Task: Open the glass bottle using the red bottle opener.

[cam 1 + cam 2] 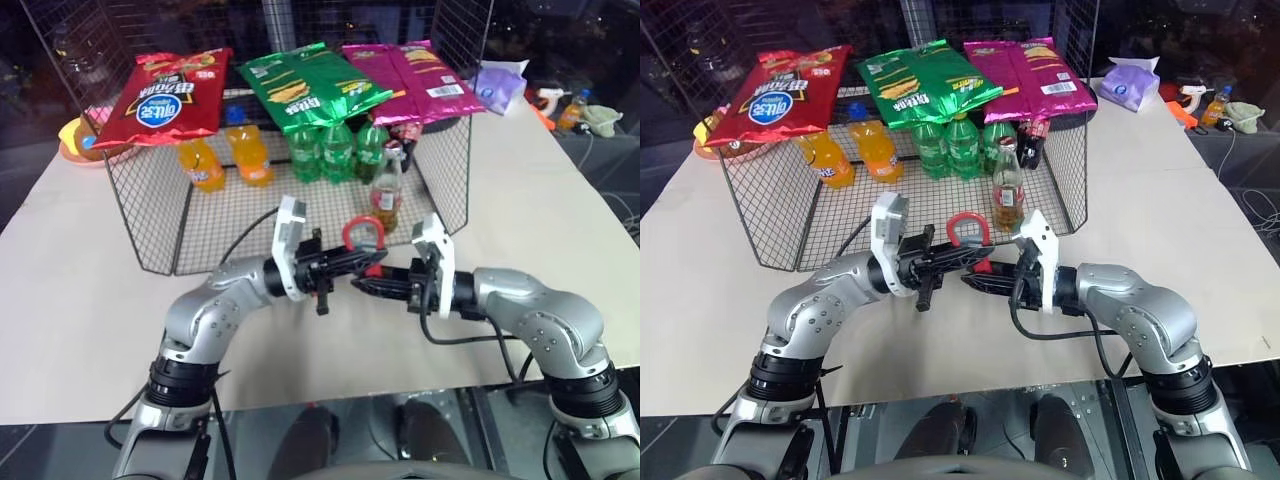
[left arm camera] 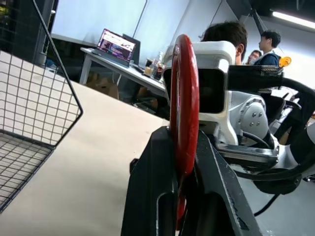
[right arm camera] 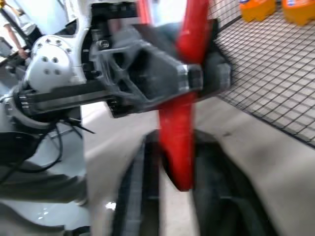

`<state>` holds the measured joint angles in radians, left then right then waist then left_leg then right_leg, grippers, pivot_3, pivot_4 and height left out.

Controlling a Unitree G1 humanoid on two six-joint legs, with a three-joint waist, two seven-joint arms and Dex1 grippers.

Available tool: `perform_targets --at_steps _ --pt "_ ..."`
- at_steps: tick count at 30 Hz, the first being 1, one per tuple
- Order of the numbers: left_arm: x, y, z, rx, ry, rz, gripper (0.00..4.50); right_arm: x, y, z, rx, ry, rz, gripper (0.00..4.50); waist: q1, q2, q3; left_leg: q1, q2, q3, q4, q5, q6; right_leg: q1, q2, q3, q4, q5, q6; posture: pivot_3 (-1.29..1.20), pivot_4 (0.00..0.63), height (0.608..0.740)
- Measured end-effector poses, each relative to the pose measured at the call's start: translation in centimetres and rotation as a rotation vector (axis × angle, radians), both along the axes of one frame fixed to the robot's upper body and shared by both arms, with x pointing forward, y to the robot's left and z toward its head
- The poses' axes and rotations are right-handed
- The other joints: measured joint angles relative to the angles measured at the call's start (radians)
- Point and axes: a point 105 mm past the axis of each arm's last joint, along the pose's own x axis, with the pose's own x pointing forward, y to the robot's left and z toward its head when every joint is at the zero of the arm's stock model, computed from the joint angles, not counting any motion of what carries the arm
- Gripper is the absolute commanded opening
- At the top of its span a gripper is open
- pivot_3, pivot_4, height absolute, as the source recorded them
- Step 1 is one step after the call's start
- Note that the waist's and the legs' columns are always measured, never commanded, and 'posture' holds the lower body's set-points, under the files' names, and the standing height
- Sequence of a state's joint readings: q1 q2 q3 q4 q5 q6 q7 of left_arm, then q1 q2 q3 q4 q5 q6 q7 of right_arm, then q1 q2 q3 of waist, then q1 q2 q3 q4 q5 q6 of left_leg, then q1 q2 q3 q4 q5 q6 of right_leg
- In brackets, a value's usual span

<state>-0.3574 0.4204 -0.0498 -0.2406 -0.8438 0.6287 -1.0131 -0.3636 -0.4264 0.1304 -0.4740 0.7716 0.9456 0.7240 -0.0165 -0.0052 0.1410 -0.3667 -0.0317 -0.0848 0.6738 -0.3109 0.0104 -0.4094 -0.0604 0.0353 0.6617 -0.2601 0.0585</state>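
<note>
Left to right. Your left hand [image 1: 335, 268] is clenched on the flat red bottle opener with the rounded ring head [image 1: 363, 236]. It pinches the opener low on its body, so the ring head stands up above the black fingers, edge-on in the left wrist view [image 2: 184, 103].

Your right hand [image 1: 372, 283] comes in from the other side, pointing at the left one. The two meet fingertip to fingertip over the pale worktop [image 1: 70, 300]. Right fingers look closed around the lower handle of the opener [image 3: 181, 142], so both hands seem to be grasping it, likely a handover or regrip.

The small clear glass bottle of amber liquid with red-and-white label [image 1: 386, 195] stands upright in the black wire mesh basket [image 1: 150, 215], at its front right, just behind the hands. The silvery cap looks like it's on.

Progress: early. Opener is up off the worktop, the bottle is untouched and unopened. Left to do: settle the opener in one hand, steady the bottle, hook the ring under the cap and pry.

The opener's head sits just in front of the bottle's lower body, near it, not touching as far as you can tell.
</note>
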Motion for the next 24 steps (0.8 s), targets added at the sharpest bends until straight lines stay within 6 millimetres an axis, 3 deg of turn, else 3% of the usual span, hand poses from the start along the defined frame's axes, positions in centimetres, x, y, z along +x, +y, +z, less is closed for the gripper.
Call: perform_targets --at_steps 13,14,17,18,23,24 --pt "0.1 -0.1 -0.1 -0.013 -0.008 0.001 0.0 0.0 -0.1 0.1 -0.006 0.007 -0.001 0.03 0.0 0.0 0.0 0.0 0.0 0.0 0.0 0.0 0.0 0.0 0.0 0.0 0.0 0.0 0.0 0.0 0.15 0.74" --pt "0.2 -0.1 -0.1 -0.015 -0.006 0.004 0.78 0.0 -0.1 0.1 -0.006 0.006 -0.004 0.0 0.0 0.0 0.0 0.0 0.0 0.0 0.0 0.0 0.0 0.0 0.0 0.0 0.0 0.0 0.0 0.0 0.15 0.74" --pt "0.8 -0.1 -0.4 -0.003 0.004 0.059 2.03 0.5 0.0 0.0 -0.016 -0.009 -0.04 0.0 0.0 0.0 0.0 0.0 0.0 0.0 0.0 0.0 0.0 0.0 0.0 0.0 0.0 0.0 0.0 0.0 0.15 0.74" --pt "0.8 0.0 -0.4 -0.003 0.009 0.067 2.26 0.6 0.0 0.0 -0.02 -0.02 -0.052 0.0 0.0 0.0 0.0 0.0 0.0 0.0 0.0 0.0 0.0 0.0 0.0 0.0 0.0 0.0 0.0 0.0 0.15 0.74" --pt "0.9 0.8 -1.2 0.004 0.046 0.114 4.49 1.5 -1.1 -0.3 -0.047 -0.054 -0.118 0.0 0.001 0.0 0.0 0.0 0.0 0.0 0.0 0.0 0.0 0.0 0.0 0.0 0.0 0.0 0.0 0.0 0.15 0.74" --pt "0.9 1.1 -1.2 0.008 0.043 0.128 4.49 1.8 -1.7 -0.6 -0.055 -0.052 -0.147 0.0 0.002 -0.001 0.0 -0.001 0.0 0.0 0.0 0.0 0.0 0.0 0.0 -0.001 0.0 0.0 0.0 0.0 0.15 0.74"
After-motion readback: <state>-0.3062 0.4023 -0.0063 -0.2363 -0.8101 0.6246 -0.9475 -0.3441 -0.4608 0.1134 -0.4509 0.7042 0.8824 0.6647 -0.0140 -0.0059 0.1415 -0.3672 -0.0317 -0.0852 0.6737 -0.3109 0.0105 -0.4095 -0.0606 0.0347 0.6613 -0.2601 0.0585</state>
